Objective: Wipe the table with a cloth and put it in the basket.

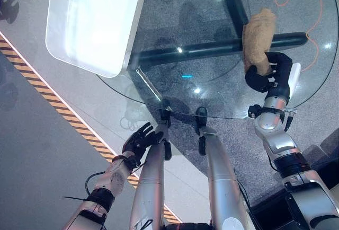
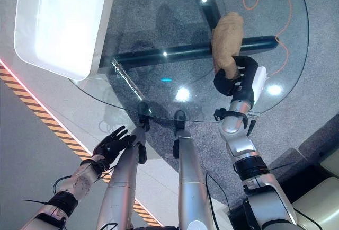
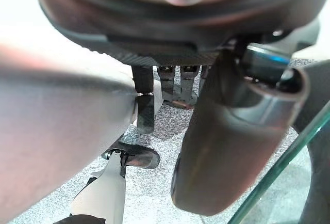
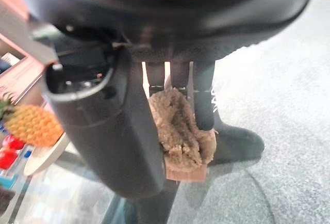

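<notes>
Cloth (image 1: 259, 36) sat pinched in our right hand (image 1: 270, 73) over the glass bench (image 1: 212, 97), well apart from the basket (image 1: 95, 23); our left hand's (image 1: 139, 139) fingers hung spread. Loose grip risked dropping it.

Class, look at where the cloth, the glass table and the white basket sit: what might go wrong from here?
1. The right robot hand pinches the brown cloth by one end; the loose end could slip free during wiping.
2. The white basket stands at the table's opposite edge, partly overhanging; a long reach may nudge it off.
3. The left robot hand hangs open below the rim, so nothing steadies the basket.
</notes>
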